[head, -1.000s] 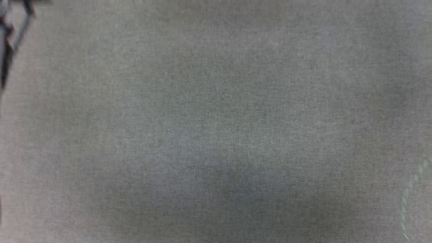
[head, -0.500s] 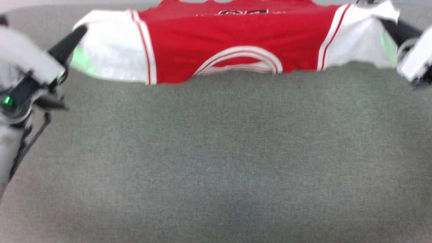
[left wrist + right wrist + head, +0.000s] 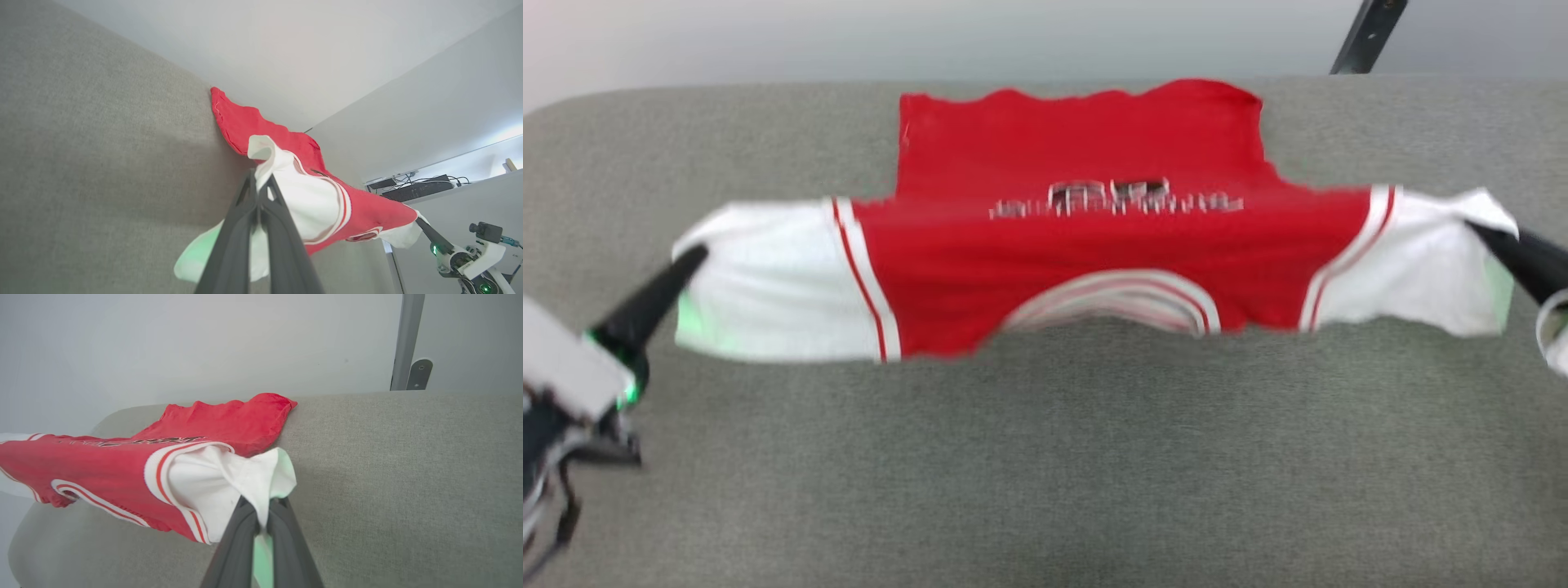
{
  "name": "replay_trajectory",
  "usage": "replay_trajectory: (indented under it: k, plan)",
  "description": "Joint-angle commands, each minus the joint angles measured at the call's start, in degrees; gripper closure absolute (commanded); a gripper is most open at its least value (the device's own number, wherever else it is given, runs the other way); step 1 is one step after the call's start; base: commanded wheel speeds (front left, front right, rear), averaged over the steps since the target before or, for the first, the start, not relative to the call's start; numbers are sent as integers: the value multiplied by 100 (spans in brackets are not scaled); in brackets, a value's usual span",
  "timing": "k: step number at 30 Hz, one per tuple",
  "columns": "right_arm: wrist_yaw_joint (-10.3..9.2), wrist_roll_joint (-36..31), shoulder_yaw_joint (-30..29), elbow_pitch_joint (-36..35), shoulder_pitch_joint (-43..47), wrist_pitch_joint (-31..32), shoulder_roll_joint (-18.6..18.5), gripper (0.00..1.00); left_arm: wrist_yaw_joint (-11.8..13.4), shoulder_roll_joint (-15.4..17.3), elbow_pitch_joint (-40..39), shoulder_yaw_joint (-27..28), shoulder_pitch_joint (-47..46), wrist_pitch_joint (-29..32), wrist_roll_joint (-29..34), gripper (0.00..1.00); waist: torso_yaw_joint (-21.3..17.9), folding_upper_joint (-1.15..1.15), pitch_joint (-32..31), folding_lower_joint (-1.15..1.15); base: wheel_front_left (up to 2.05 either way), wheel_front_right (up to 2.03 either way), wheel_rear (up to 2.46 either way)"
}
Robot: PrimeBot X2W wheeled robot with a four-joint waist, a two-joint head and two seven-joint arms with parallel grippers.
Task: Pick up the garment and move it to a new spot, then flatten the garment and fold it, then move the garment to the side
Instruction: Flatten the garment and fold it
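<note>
head camera has tilted up; left gripper (image 3: pixel 696 256) and right gripper (image 3: pixel 1475 229) jaws pinch tight on garment (image 3: pixel 1094 269) sleeves above counter (image 3: pixel 1045 474).

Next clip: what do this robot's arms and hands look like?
The left hand has two long, dark grey fingers tapering to a point, with triangular cut-outs near the tips, on a white housing with a green light; thin black cables hang below it. The right hand matches: dark fingers, white wrist, green light.
</note>
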Motion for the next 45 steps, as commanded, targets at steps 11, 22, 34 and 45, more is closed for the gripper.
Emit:
replay_trajectory:
  k: [11,22,34,45]
  plan:
    - [-10,-996,-1924,-1356,1784,1211,521,100,385,885,-1501,225,1535,-875,-339,100,-137,0,149,0,0,0,0]
    - [-9,-2764,-2516,-1664,1824,2710,2243,100,608,141,-623,-564,1123,-455,522,100,-240,0,467,0,0,0,0]
    - [-9,-3577,-2447,-1478,2125,2853,2535,100,833,-532,138,-1218,907,-514,1466,100,-204,0,651,0,0,0,0]
    - [-9,-3846,-2206,-972,2112,2694,2515,100,871,-827,303,-1380,938,-551,1609,100,-194,0,713,0,0,0,0]
